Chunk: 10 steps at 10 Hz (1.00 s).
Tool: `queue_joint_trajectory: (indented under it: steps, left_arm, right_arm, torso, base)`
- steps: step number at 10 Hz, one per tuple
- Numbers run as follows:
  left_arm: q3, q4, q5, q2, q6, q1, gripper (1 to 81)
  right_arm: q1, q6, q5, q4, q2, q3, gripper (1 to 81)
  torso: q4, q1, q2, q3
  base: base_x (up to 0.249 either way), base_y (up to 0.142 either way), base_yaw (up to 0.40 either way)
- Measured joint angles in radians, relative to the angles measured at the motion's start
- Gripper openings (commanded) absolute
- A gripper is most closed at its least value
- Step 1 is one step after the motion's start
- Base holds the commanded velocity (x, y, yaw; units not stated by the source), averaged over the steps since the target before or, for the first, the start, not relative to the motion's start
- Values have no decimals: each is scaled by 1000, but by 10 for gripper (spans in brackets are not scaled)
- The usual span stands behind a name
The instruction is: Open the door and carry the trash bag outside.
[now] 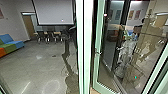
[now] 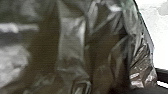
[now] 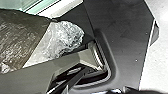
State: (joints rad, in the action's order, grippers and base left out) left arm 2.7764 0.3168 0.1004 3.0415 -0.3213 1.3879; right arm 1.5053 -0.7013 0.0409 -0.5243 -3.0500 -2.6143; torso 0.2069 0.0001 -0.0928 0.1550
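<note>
A glass door with a pale green frame [image 1: 97, 50] stands right of the centre in the head view, behind a broad pale upright post [image 1: 83, 47]. A small handle [image 1: 98, 52] shows on its frame. Dark, creased plastic of the trash bag [image 2: 71, 42] is very close to the left wrist camera. The right wrist view has shiny brownish plastic [image 3: 21, 37] of the bag beside crumpled clear plastic [image 3: 66, 36], both next to the robot's dark plate. Whether either gripper holds the bag I cannot tell.
Beyond the glass on the left are a blue, green and orange sofa [image 1: 12, 44], tables with chairs [image 1: 50, 36] and a hanging screen [image 1: 55, 12]. Glass with reflections and a crumpled pale shape [image 1: 127, 55] lies to the right. Grey floor [image 1: 37, 67] extends across the room.
</note>
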Motion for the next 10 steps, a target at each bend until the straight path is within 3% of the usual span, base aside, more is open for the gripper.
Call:
queue_joint_trajectory:
  steps: [7,10]
  left_arm:
    - [0,0,2,0,0,3,10]
    - [0,0,1,0,0,3,10]
  right_arm:
    - [2,1,1,-3,3,-2,811]
    - [4,3,2,-51,0,-4,811]
  torso:
    - [0,0,0,0]
    - [0,0,0,0]
  base:
    - [0,0,-119]
    - [0,0,0]
